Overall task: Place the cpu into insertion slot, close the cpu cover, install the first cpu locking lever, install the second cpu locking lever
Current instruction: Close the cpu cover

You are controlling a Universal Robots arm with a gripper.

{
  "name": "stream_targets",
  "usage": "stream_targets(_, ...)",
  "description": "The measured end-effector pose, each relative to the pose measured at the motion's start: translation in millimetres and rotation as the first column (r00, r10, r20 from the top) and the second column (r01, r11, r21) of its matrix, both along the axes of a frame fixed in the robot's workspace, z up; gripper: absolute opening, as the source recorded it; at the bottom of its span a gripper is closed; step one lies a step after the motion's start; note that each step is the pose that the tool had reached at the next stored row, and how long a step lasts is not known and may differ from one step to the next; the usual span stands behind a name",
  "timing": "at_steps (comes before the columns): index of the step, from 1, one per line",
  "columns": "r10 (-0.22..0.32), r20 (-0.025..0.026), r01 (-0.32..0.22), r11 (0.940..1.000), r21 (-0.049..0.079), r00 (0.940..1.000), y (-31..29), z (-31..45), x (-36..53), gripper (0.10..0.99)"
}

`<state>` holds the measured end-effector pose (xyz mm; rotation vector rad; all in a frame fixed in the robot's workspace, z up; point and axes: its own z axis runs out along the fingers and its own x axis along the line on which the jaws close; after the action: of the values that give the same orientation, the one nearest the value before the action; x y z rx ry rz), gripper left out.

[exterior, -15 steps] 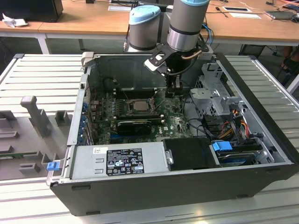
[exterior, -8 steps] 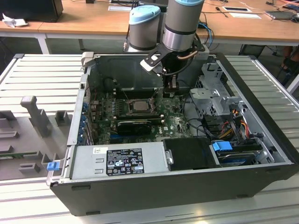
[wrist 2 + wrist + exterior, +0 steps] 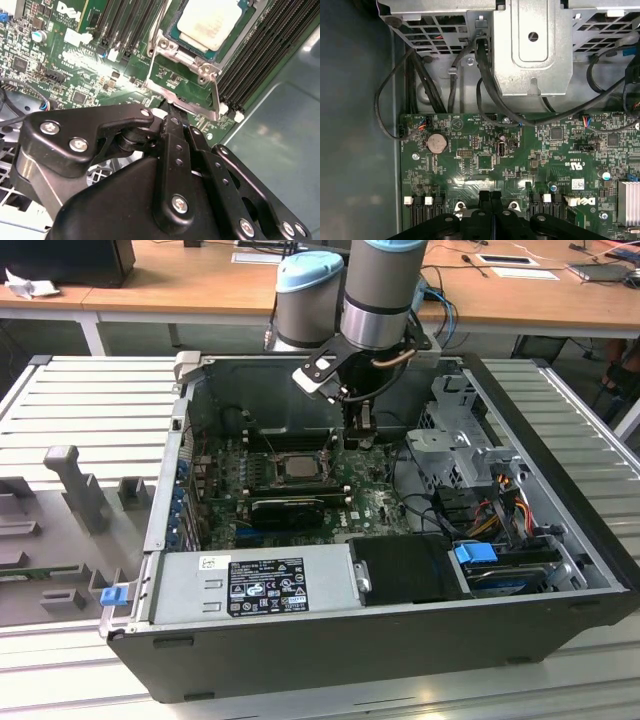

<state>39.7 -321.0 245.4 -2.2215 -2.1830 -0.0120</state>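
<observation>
The cpu [image 3: 207,22] lies flat, pale face up, in the insertion slot [image 3: 297,468] on the green motherboard. The cpu cover [image 3: 186,59], a silver frame, sits down around the chip's edges. A thin metal locking lever [image 3: 216,97] runs along the socket's side, and its bent end is close to my fingertips. My gripper [image 3: 171,116] hangs just beside the socket with its black fingers [image 3: 491,200] pressed together and nothing visible between them. In the exterior view my gripper [image 3: 362,432] is inside the case, just to the exterior view's right of the socket.
Long black RAM slots [image 3: 272,45] flank the socket on both sides. A metal drive cage [image 3: 530,45] with looping black cables [image 3: 480,65] stands just past the board's edge. The power supply [image 3: 250,580] fills the case's front, and a coin battery [image 3: 436,142] sits on the board.
</observation>
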Motion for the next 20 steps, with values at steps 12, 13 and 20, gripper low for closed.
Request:
stream_targets(12,0.0,0.0056,0.0,1.0,0.001,1.0,0.0,0.0,-6.4,0.106)
stream_targets(13,0.0,0.013,0.0,1.0,0.001,0.9999,0.0,0.0,-9.2,0.106)
stream_targets(20,0.0,0.042,0.0,1.0,0.001,0.9991,0.0,0.0,-17.9,0.106)
